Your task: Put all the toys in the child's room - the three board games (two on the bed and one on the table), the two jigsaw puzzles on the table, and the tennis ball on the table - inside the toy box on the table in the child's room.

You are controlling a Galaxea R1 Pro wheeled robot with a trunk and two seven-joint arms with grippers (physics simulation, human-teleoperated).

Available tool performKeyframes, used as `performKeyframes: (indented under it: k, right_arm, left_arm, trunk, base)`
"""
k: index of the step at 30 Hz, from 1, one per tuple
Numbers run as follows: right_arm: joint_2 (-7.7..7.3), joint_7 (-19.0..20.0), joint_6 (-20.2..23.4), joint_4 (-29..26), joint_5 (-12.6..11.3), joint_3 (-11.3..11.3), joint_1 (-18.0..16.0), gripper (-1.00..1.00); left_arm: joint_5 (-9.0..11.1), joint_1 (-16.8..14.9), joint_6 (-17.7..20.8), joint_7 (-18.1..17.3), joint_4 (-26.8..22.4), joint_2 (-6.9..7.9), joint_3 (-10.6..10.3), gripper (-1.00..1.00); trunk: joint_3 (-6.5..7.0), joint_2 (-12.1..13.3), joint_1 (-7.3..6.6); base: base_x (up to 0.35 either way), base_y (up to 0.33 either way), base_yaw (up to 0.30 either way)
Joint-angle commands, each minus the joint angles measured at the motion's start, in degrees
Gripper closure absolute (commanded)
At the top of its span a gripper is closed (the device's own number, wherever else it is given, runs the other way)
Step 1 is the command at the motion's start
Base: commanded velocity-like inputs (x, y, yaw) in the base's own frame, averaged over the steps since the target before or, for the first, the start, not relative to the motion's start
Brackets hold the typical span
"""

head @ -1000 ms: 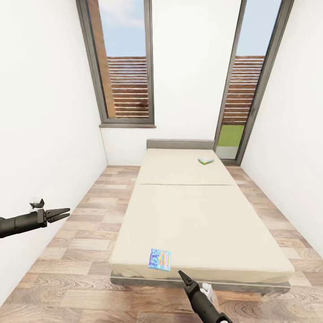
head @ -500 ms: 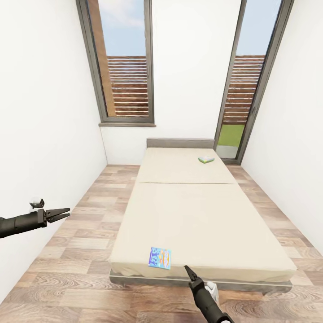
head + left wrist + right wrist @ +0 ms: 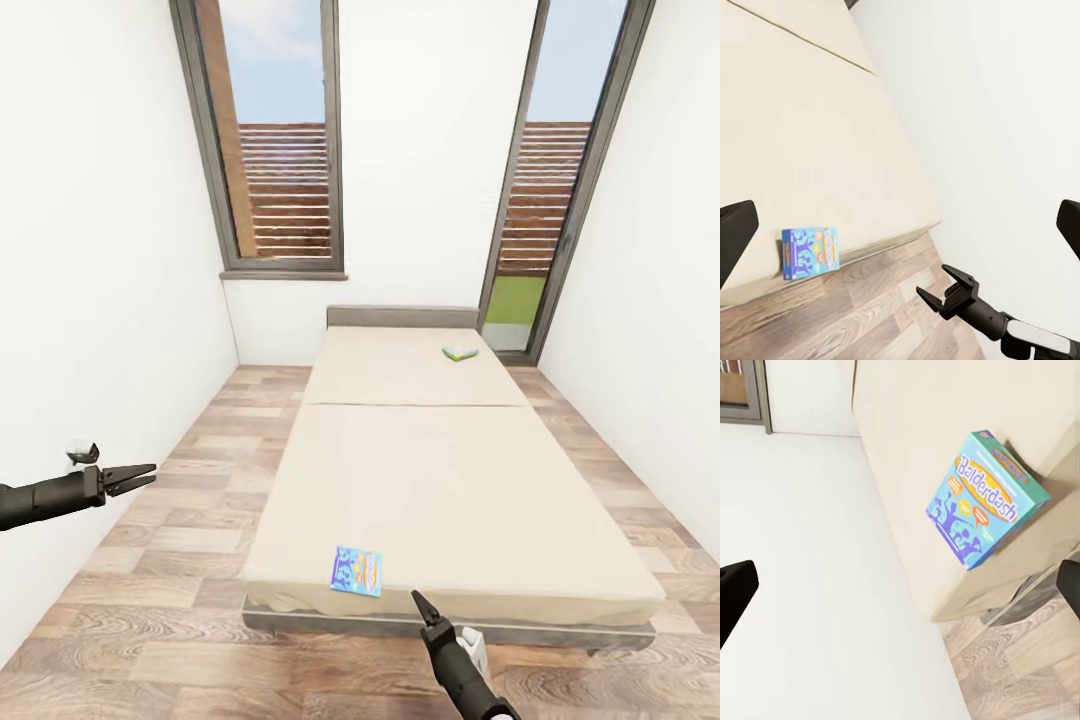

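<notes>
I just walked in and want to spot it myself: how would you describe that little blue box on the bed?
Start at the wide beige bed between the two tall windows. At its near foot edge, close to the right gripper, lies a small flat blue board game lettered "Balderdash". The other box, green and white, lies far off by the headboard.

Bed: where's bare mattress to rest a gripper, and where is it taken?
Most of the bed is bare: the whole middle stretch between the blue board game at the foot edge and the green-white board game near the headboard. Crowded only at those two spots. The right gripper hangs close beside the blue box.
</notes>
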Motion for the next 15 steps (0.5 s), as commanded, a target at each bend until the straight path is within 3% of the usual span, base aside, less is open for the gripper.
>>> performKeyframes:
  k: [1,15]
  right_arm:
    - [0.05,0.2,0.6,0.0,-0.5,-0.2,0.0,-1.0]
    - [0.05,0.3,0.7,0.0,-0.4,-0.1,0.0,-1.0]
  left_arm:
    - [0.0,0.0,0.6,-0.2,0.0,0.01,0.0,-1.0]
    - [-0.1,0.0,0.6,-0.2,0.0,0.0,0.0,-1.0]
  trunk:
    - [-0.24,-0.4,0.23]
    - [-2.76,-6.1,3.3]
  base:
    - [0.0,0.0,0.0]
    - [0.0,0.0,0.0]
